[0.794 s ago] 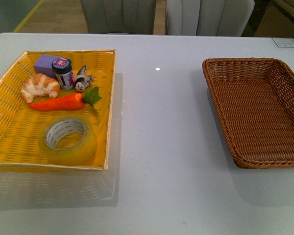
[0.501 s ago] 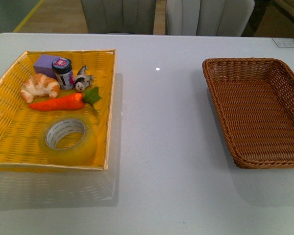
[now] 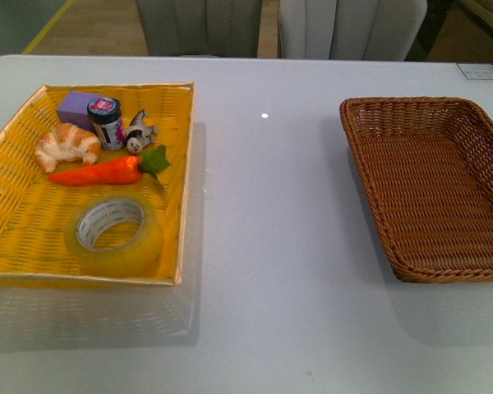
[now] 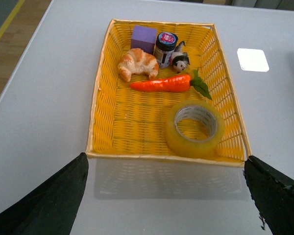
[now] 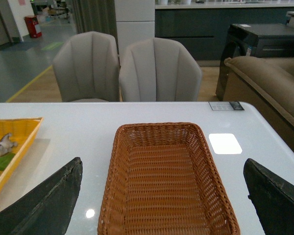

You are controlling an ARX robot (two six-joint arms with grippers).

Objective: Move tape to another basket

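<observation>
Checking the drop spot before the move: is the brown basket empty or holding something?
Empty: the brown basket shows only bare weave in front and right wrist views.

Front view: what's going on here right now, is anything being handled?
Nothing is held yet. The tape lies flat in the yellow basket, near the carrot. The brown wicker basket sits apart with nothing in it. The left gripper is open, facing the yellow basket; the right gripper is open, facing the brown one.

White table [image 3: 271, 246], two grey padded chairs [image 5: 159, 68], brown sofa [image 5: 267, 85], wooden floor [image 3: 90, 29]
</observation>
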